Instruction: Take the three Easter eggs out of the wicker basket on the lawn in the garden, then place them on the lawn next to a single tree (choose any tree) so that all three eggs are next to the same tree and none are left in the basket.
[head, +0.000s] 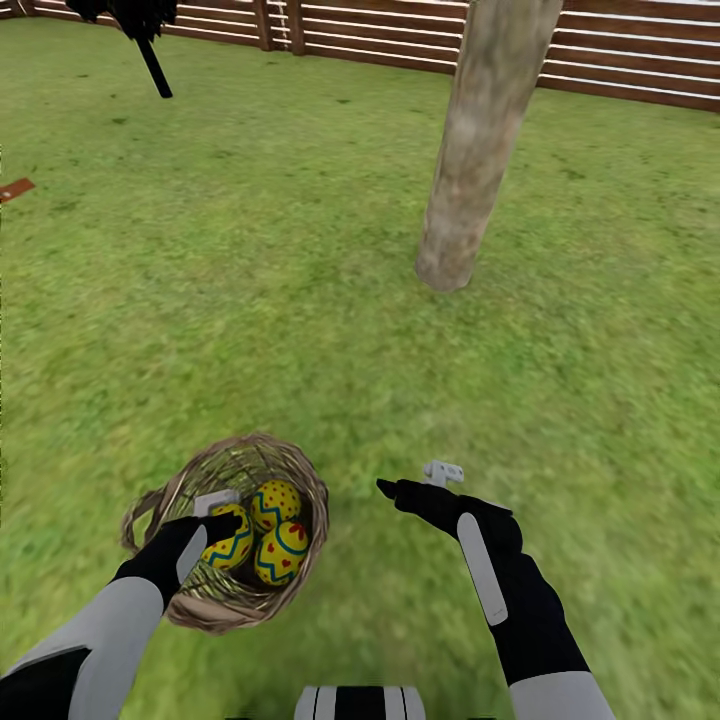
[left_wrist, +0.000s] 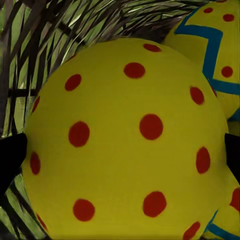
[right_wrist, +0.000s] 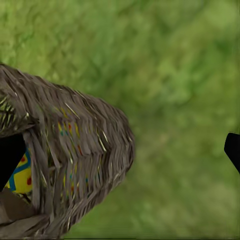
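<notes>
- Where the head view looks down over our arms, the basket (head: 226, 530) sits on the lawn (head: 250, 300) with all three eggs (head: 268, 530) inside; our left pincer (head: 215, 520) reaches into it at the nearest egg (head: 230, 545), while the right pincer (head: 405, 485) hovers over grass just beside the basket. The tree trunk (head: 480, 150) stands ahead, before the fence (head: 620, 60).
- In the left wrist view, a red-dotted egg (left_wrist: 125, 145) sits between two dark fingertips (left_wrist: 10, 160) that flank it; we cannot tell whether they press it.
- In the right wrist view, the basket's woven wall (right_wrist: 75, 155) shows, with the pincer's fingers spread wide apart, gripping nothing.
</notes>
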